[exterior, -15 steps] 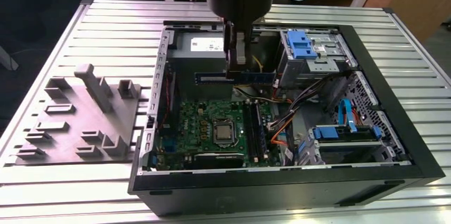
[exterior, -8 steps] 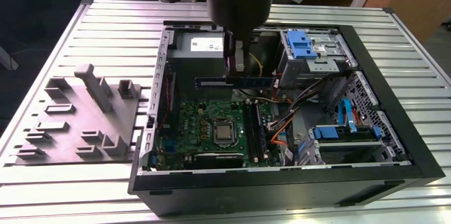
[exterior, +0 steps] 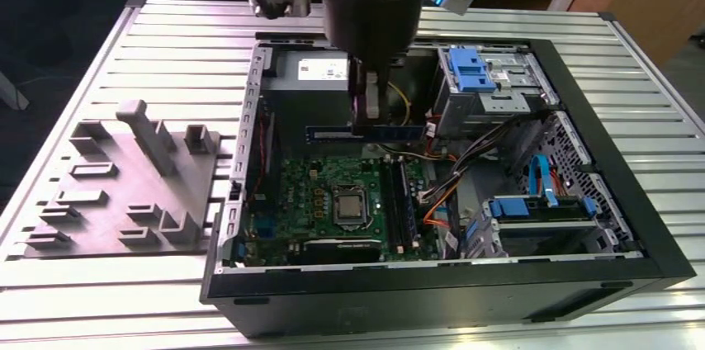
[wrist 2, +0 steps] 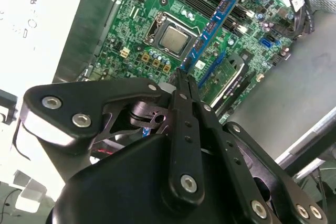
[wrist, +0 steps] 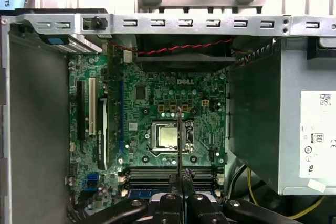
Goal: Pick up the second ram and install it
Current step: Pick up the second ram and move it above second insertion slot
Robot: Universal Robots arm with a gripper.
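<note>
One ram [exterior: 399, 130], clamped in the pincer [exterior: 364, 121].
It hangs level over one motherboard [exterior: 325, 193]; the pincer covers the stick's middle.

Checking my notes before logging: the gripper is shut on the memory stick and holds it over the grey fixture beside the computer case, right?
Not quite. The gripper is shut on the memory stick, but it holds it inside the open computer case, above the green board, not over the grey fixture. The exterior view shows this.

Arm [exterior: 372, 3] upright, gripper [exterior: 364, 119] pointing down, clamped
</note>
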